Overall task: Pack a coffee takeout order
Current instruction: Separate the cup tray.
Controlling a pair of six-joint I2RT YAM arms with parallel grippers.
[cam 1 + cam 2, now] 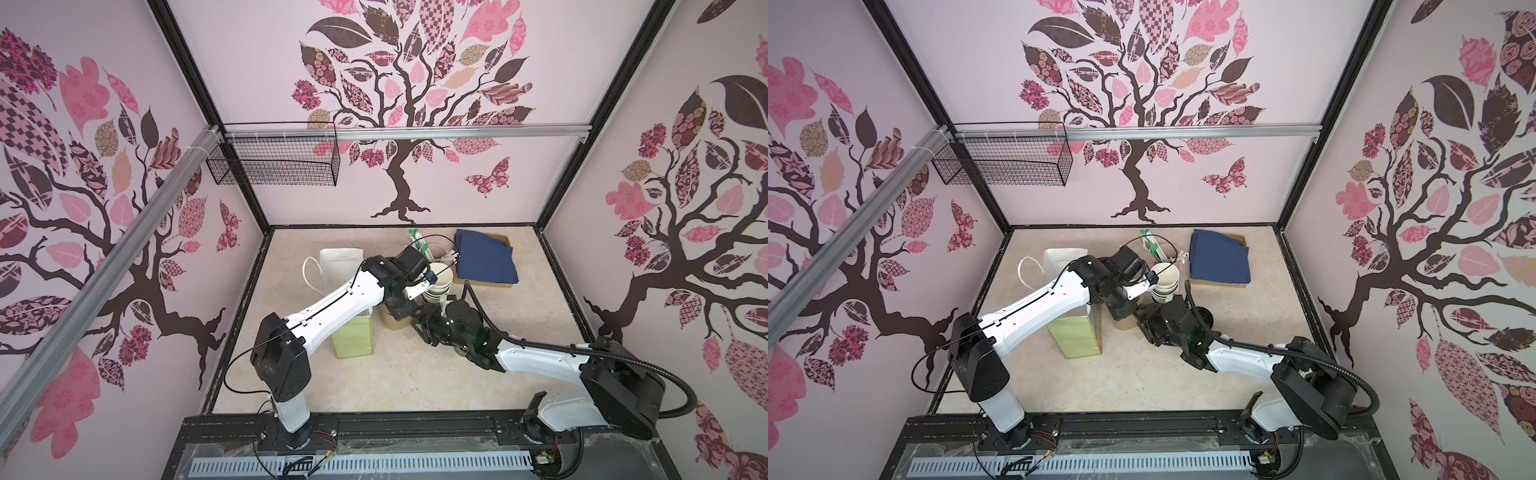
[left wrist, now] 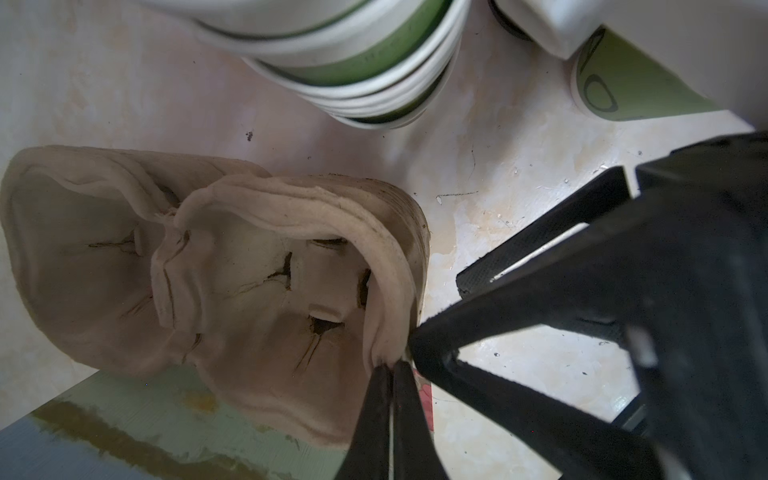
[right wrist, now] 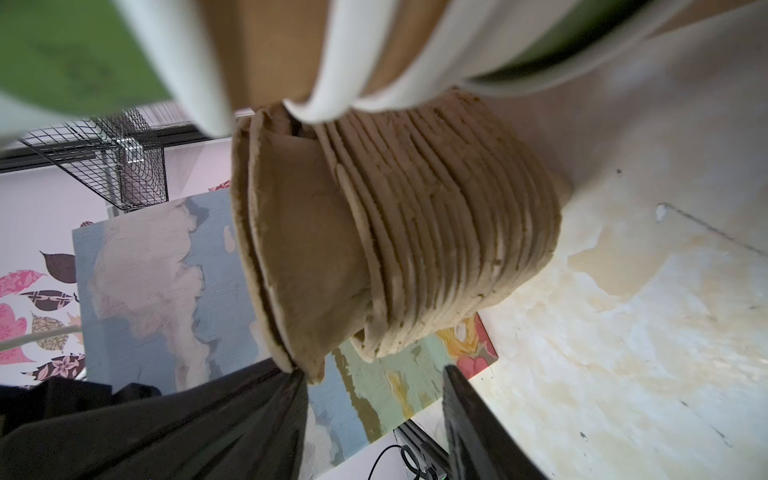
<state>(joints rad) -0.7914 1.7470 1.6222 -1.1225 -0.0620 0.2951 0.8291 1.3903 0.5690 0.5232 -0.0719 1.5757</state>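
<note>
Honestly both top views hide most of it: the tan carrier (image 1: 386, 323) barely peeks out under the two wrists, just beside the standing paper bag (image 1: 353, 338). The left wrist view is clearer, left gripper (image 2: 390, 368) pinched tight on the top carrier's rim, right gripper (image 3: 372, 371) jaws apart, clamping nothing

Both top views look steeply down from high at the front onto the whole table (image 1: 415, 374). Both wrist views sit close, sharing the carriers (image 2: 249, 270) (image 3: 436, 249).
</note>
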